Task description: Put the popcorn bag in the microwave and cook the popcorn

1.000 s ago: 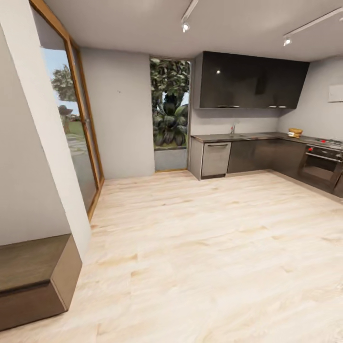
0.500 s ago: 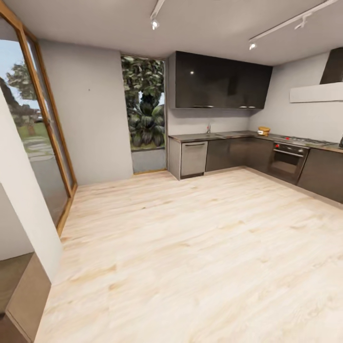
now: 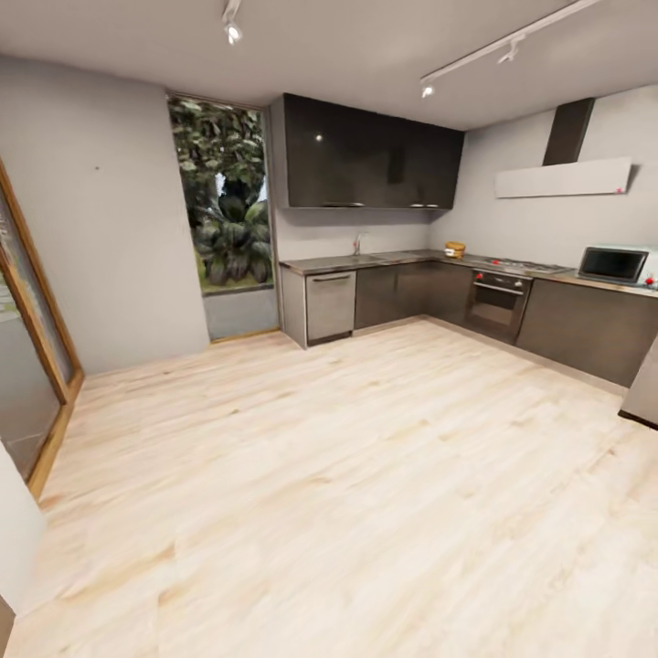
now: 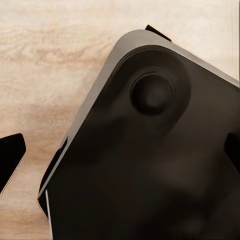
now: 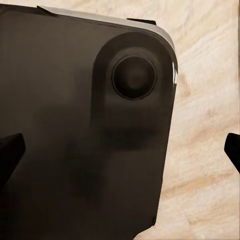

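Pale wood floor (image 3: 347,475) fills the head view, with the countertop (image 3: 402,259) at centre right, the popcorn bag (image 3: 454,249) on it and the microwave (image 3: 614,265) at the right edge, while each wrist view shows the dark robot base (image 4: 150,165) between two fingertips (image 4: 11,156) set wide apart.

tan popcorn bag (image 3: 454,249) on grey countertop (image 3: 402,258) corner, microwave (image 3: 614,265) far right, door shut
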You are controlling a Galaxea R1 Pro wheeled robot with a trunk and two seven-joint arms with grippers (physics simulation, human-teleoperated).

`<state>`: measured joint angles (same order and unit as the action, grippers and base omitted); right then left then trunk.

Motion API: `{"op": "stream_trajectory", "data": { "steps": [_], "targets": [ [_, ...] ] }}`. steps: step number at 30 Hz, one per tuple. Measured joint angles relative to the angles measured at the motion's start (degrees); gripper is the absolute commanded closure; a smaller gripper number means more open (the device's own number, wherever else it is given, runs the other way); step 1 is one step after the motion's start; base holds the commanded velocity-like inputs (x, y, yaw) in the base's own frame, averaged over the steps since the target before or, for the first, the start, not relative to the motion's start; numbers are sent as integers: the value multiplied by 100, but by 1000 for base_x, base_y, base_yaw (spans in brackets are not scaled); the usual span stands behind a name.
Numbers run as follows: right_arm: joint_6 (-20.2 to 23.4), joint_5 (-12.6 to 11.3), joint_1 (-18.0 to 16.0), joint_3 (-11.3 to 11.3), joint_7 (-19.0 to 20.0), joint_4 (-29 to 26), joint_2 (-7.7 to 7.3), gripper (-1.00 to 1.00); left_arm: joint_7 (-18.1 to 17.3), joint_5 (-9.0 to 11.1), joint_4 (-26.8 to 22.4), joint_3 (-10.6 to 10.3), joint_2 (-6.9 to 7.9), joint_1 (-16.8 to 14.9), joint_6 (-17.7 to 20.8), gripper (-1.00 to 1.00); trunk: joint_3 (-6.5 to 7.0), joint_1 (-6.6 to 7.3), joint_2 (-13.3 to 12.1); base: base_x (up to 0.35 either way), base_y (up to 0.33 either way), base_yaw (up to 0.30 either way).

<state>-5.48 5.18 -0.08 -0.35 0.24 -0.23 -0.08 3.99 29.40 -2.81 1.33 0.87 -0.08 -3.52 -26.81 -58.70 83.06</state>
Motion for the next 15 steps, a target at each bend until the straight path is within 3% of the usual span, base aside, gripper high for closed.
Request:
{"op": "stream_trajectory", "data": {
  "steps": [15],
  "targets": [
    [-2,28,0,16,1,1,0,-100,50,-5,0,-4,-4,0,23,-100,0,0,0,318,0,-290]
  ]
}}
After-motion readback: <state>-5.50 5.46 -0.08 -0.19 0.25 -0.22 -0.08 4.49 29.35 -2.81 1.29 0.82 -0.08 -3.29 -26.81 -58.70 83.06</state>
